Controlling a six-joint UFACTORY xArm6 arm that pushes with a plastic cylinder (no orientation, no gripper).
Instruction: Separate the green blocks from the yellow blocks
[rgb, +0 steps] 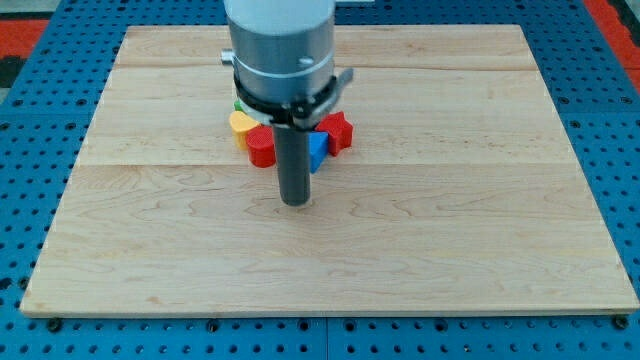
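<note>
Several small blocks huddle near the middle of the wooden board, partly hidden behind the arm. I see a yellow block at the cluster's left, a sliver of a green block just above it, a red cylinder-like block, a blue block and a red star-like block. My tip rests on the board just below the cluster, towards the view's bottom, apart from the blocks. Other blocks may be hidden behind the arm.
The grey arm body covers the top of the cluster. Around the board lies a blue perforated table, with red patches at the view's top corners.
</note>
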